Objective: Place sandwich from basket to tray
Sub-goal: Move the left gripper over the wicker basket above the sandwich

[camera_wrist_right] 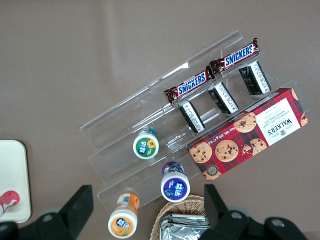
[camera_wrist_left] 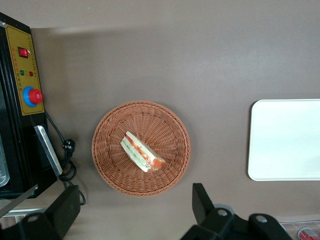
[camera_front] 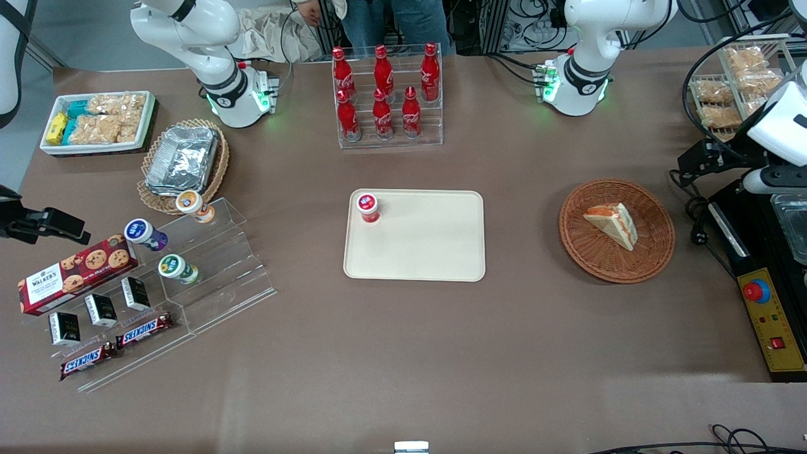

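Your gripper (camera_wrist_left: 135, 212) hangs high above the table with its two fingers spread wide and nothing between them; in the wrist view the dark fingertips (camera_wrist_left: 67, 207) frame the edge of the basket (camera_wrist_left: 107, 155) from above, well clear of it. In the front view most of the working arm is cut off at the frame's edge, so you cannot read the gripper's height there. The sandwich (camera_front: 611, 225) lies inside the reddish-brown wicker basket, roughly in the middle, resting on its side with the orange-red and white filling along one cut edge. The tray (camera_front: 435, 252) sits on the table apart from the basket, toward the parked arm's end, and already carries a small red-capped bottle (camera_front: 367, 207) in the corner farthest from the front camera and nearest the parked arm's end; the rest of its surface is bare. By my judgement you are at the very start, the approach: the sandwich is untouched and the pick is not yet made. The next move calls for bringing the fingers down over the wedge and turning the wrist so they close across its flat bread faces, gently, since soft bread will likely squash or slip. How deep the sandwich sits below the basket rim is hard to judge from overhead.
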Controlling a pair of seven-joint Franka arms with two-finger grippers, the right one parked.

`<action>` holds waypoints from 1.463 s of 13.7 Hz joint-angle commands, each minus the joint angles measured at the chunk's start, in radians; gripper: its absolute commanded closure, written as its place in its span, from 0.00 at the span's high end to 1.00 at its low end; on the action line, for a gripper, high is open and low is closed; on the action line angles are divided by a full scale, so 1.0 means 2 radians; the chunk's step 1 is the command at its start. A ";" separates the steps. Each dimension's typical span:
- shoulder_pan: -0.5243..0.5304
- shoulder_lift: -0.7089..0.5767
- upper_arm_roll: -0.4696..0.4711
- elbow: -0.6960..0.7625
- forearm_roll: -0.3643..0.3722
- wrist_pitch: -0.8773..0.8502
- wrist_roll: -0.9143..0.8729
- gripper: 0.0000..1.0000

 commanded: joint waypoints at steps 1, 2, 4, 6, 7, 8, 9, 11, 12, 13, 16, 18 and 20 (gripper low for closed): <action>0.002 -0.002 0.000 0.003 -0.001 -0.009 0.002 1.00; 0.003 -0.008 0.000 -0.003 -0.002 -0.011 0.001 1.00; 0.003 -0.006 0.001 -0.001 0.000 -0.011 -0.007 1.00; 0.003 -0.005 0.003 0.002 0.005 -0.010 -0.054 1.00; 0.005 -0.007 0.005 0.002 0.004 -0.008 -0.096 1.00; 0.005 -0.009 0.014 0.002 0.004 -0.008 -0.142 1.00; 0.004 -0.006 0.027 0.001 0.005 -0.009 -0.182 1.00; 0.005 -0.008 0.032 -0.004 0.007 -0.012 -0.236 1.00; 0.005 -0.009 0.045 -0.007 0.007 -0.016 -0.264 1.00; 0.004 -0.009 0.057 -0.008 0.006 -0.019 -0.295 1.00; 0.004 -0.007 0.064 -0.010 0.005 -0.043 -0.372 1.00; 0.003 -0.004 0.062 -0.012 0.006 -0.058 -0.374 1.00; 0.003 -0.003 0.062 -0.038 0.001 -0.049 -0.388 1.00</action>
